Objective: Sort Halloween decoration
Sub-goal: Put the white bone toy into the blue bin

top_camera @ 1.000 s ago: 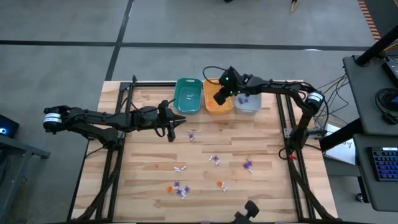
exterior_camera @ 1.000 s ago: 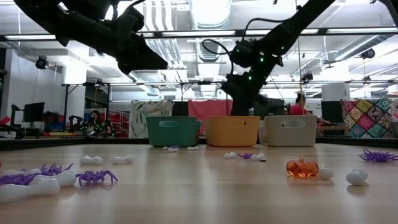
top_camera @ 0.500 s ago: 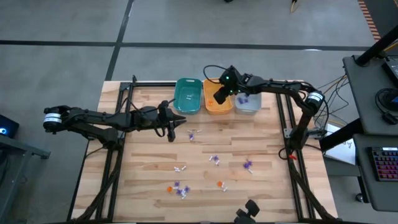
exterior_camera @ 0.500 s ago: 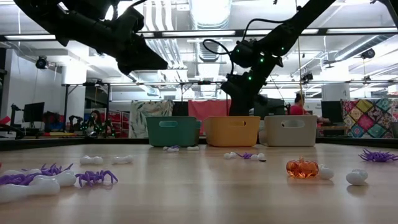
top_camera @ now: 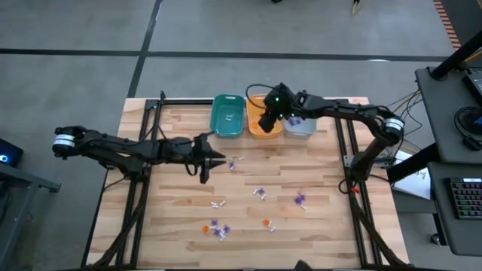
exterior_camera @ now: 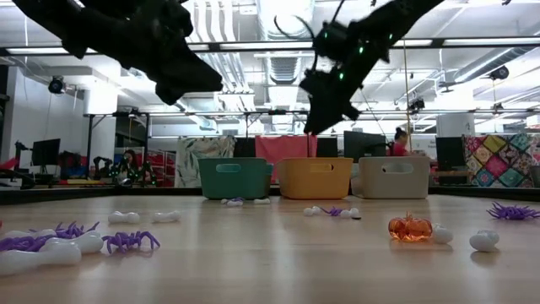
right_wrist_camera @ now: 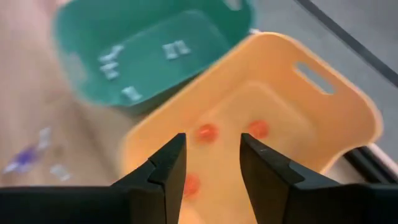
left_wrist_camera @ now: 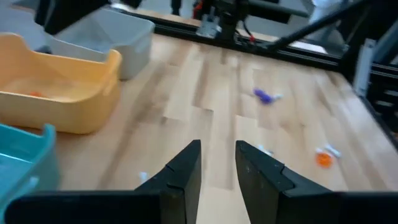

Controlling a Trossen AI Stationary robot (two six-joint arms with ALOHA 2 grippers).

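1. Though 3 bins stand in a row at the far edge of the table (top_camera: 173, 218), no brand, label or readable writing shows on them or on anything else
2. Right gripper (right_wrist_camera: 210, 163) hangs above the orange bin (top_camera: 263, 128); its fingers (right_wrist_camera: 163, 171) stand apart with nothing between them
3. Straight beyond those fingers, 3 small orange trinkets (right_wrist_camera: 206, 132) lie on the floor of the orange bin
4. White trinkets (right_wrist_camera: 175, 48) lie in the teal bin (top_camera: 227, 117), just beside the orange one; purple trinkets (top_camera: 297, 120) lie in the grey bin (top_camera: 300, 129) on the other side
5. Left gripper (top_camera: 208, 160) is over bare wood in front of the teal bin, its fingers (left_wrist_camera: 184, 176) a narrow gap apart and holding nothing
6. Nearest loose trinkets to it, a purple one and a few white ones (top_camera: 234, 162), lie just beside its tips
7. More purple, white and orange trinkets (top_camera: 215, 228) are scattered on the near half of the table, well apart from both grippers
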